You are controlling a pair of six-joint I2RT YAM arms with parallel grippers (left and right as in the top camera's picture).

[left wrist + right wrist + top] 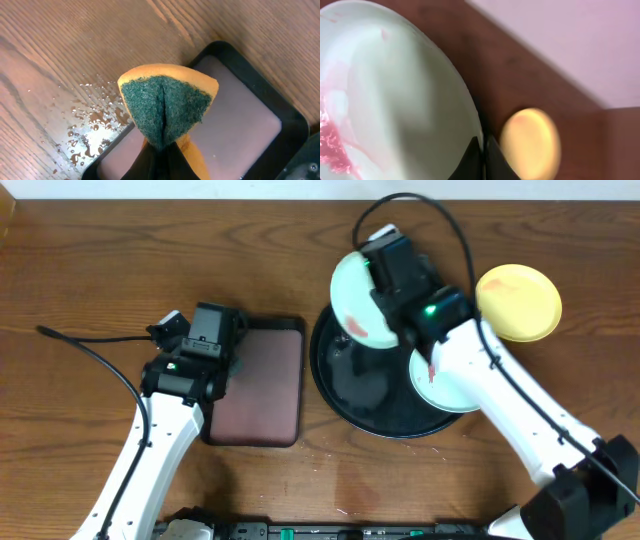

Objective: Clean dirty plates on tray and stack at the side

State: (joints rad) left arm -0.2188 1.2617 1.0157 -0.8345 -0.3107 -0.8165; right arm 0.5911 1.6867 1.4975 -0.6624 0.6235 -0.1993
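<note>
Over the black tray [322, 375], the right arm [500, 390] has a red-smeared mint plate [352, 300] at its tip. Another mint plate [447, 395] lies on the tray, a yellow plate [518, 302] just right of it

Raised plate [352, 290]: pale mint, with a streaky smear near one edge that runs from reddish to pink.
Second plate [432, 392]: pale mint, with a red smear.
Third plate [518, 302]: pale yellow, with an orange smear.
Round tray [370, 395]: glossy black with pale reflections.
Rectangular tray [258, 380]: dull maroon inside, black rim.
Sponge [167, 107]: orange-yellow body, dark green scouring face.
Worktop [100, 270]: brown wood grain with darker streaks and glinting wet drops.
Left arm [150, 450] and right arm [510, 400]: white links, black wrist housings, a green light on each.
</note>
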